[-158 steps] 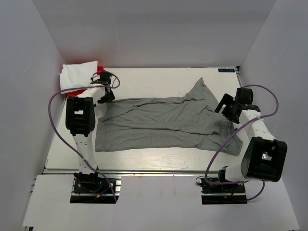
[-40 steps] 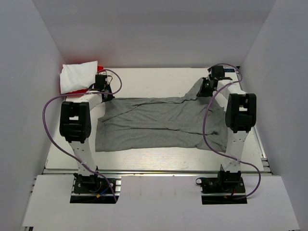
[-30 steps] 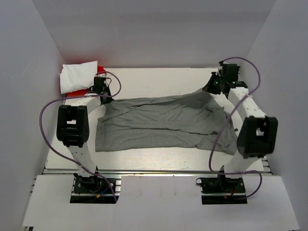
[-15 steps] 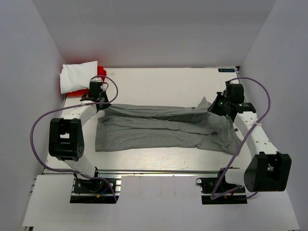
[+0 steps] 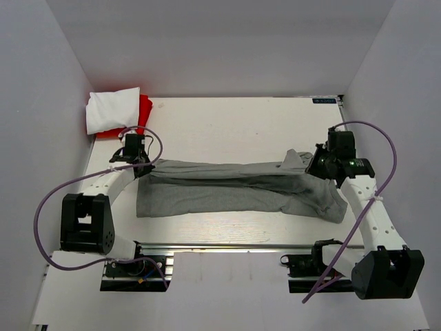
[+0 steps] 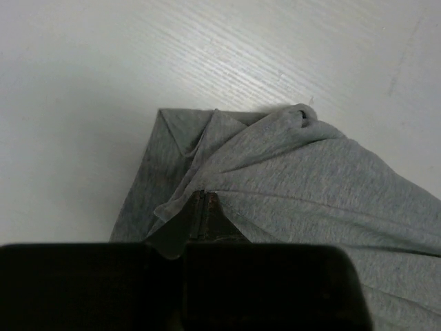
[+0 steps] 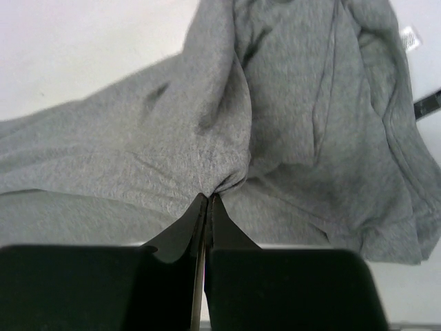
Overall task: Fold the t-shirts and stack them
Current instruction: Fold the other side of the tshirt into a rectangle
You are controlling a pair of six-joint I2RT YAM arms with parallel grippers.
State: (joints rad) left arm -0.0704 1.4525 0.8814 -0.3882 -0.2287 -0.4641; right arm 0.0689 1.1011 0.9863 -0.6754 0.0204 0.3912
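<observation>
Heather-grey t-shirt (image 5: 234,189) lies on the table (image 5: 227,124) as a long, low band stretched between my two end effectors. Its far long edge is doubled over into a soft ridge that runs from one grip to the other.

My left end effector (image 6: 204,196) has its fingers pressed together on a pinch of this cloth at the shirt's left end. A flap of the fabric pokes out beside the left finger. Just ahead of the tips the corner is folded on itself in a small triangle, and a rolled hem bulges up ahead and to the right. Bare table lies beyond and to the left of that.

My right end effector (image 7: 208,196) is also pressed together, pinching the grey t-shirt at its right end. The cloth puckers into the tips and creases fan out from them. Ahead and to the right the fabric is heaped in several loose layers. A small white neck label (image 7: 409,38) shows at the far right edge of that heap. On the near side of this end effector the shirt spreads wider and flatter.

Beyond my left end effector, in the far left corner of the table, a folded white t-shirt (image 5: 112,109) rests on a red t-shirt (image 5: 143,110). Both are apart from the grey cloth.
</observation>
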